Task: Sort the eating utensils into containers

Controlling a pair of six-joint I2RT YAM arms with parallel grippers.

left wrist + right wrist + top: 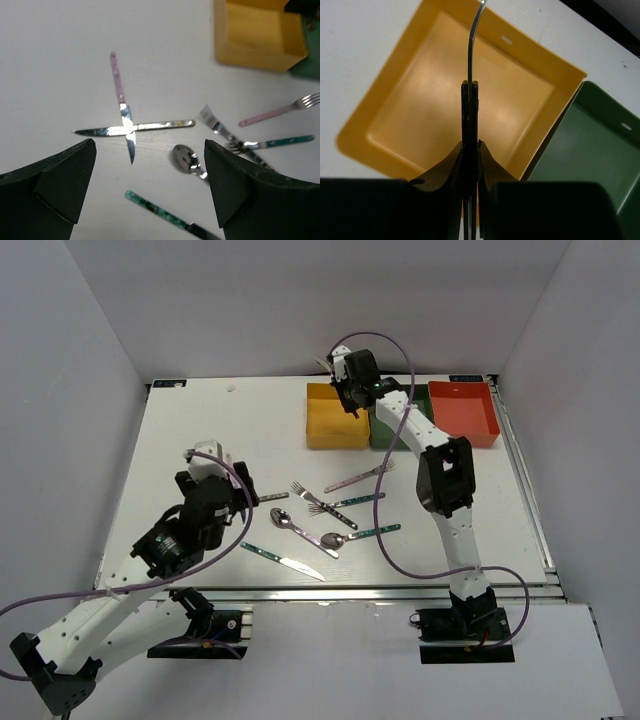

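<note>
Over the yellow bin (420, 115), my right fingers (470, 150) are clamped shut on a thin metal utensil (469, 55) seen edge-on. My left fingers (60, 185) hang spread wide above two crossed knives (127, 127) on the white surface (60, 60).

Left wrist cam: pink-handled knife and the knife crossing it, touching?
Touching. Left wrist view shows the pink-handled knife lying crossed with the horizontal knife, blades overlapping with no gap.

I've got a yellow bin (330, 425), dark green bin (590, 150), red-orange bin (465, 415) — silver utensil (470, 50), pink-handled knife (119, 85), teal-patterned fork (280, 142).
</note>
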